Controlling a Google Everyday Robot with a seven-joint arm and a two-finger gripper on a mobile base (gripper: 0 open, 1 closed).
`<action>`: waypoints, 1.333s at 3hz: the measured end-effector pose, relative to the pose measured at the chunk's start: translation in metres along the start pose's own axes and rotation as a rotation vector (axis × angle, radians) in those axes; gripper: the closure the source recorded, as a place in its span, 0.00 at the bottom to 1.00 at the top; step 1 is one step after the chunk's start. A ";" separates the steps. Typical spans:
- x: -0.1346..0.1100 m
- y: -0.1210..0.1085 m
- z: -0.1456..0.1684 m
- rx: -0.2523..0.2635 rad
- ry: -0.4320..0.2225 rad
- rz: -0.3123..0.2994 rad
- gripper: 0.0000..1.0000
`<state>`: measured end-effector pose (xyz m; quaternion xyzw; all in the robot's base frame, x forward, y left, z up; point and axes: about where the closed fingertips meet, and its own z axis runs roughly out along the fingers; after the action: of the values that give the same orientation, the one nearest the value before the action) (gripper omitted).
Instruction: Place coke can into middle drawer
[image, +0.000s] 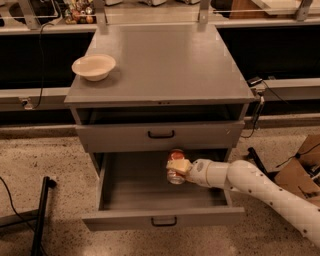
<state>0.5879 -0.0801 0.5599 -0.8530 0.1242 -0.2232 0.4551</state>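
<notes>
The coke can is orange-red with a silver end and sits upright in my gripper, which is shut on it. The gripper reaches in from the right on my white arm. It holds the can inside the pulled-out middle drawer, near the drawer's back right, low over its grey floor. I cannot tell whether the can touches the floor. The topmost drawer is just above the can, pulled out a little.
A cream-white bowl stands on the cabinet top at the left. A black stand leg lies on the floor at the left. A cardboard box and cables are on the floor at the right.
</notes>
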 end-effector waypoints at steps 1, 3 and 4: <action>-0.012 0.042 0.038 -0.034 -0.069 -0.014 1.00; -0.021 0.087 0.068 -0.090 -0.121 -0.027 1.00; -0.021 0.108 0.075 -0.114 -0.130 0.003 1.00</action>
<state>0.6057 -0.0773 0.4280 -0.8901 0.1081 -0.1591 0.4132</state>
